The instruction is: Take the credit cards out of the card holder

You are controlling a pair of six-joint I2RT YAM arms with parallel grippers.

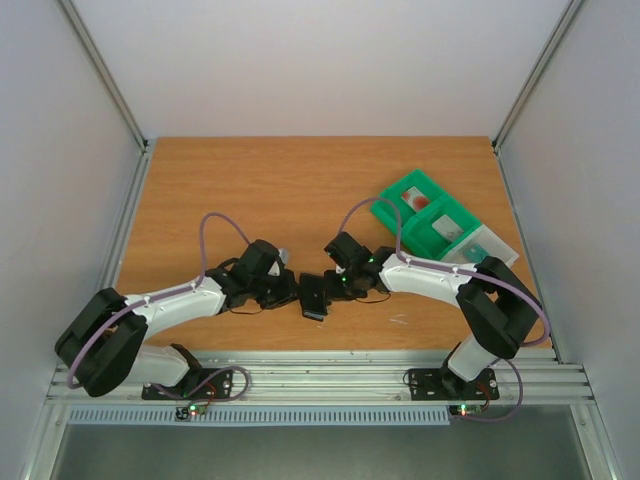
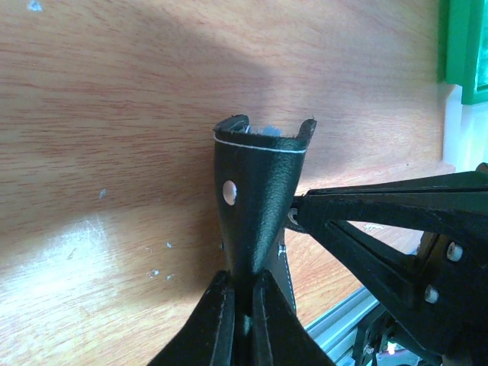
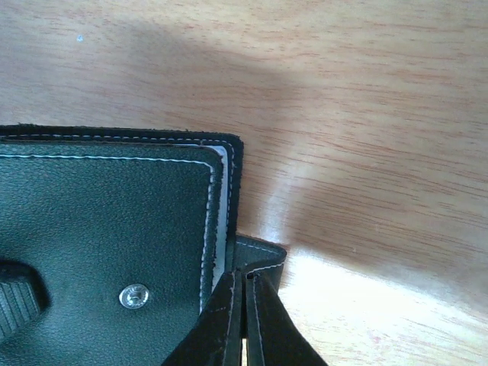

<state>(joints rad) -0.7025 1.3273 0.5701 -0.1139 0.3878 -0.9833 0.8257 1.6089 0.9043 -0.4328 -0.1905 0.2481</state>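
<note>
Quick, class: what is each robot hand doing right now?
Left hand: closed, clamping the black stitched bifold card holder.
Right hand: closed, pinching that card holder's corner flap.

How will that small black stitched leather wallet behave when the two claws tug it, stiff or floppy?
Probably floppy: pinched by the left gripper, the black stitched wallet curls at its free edge. Likely light, being only thin stitched layers. Its grained surface looks grippy, so the right gripper, shut on one corner, probably won't slip.
</note>
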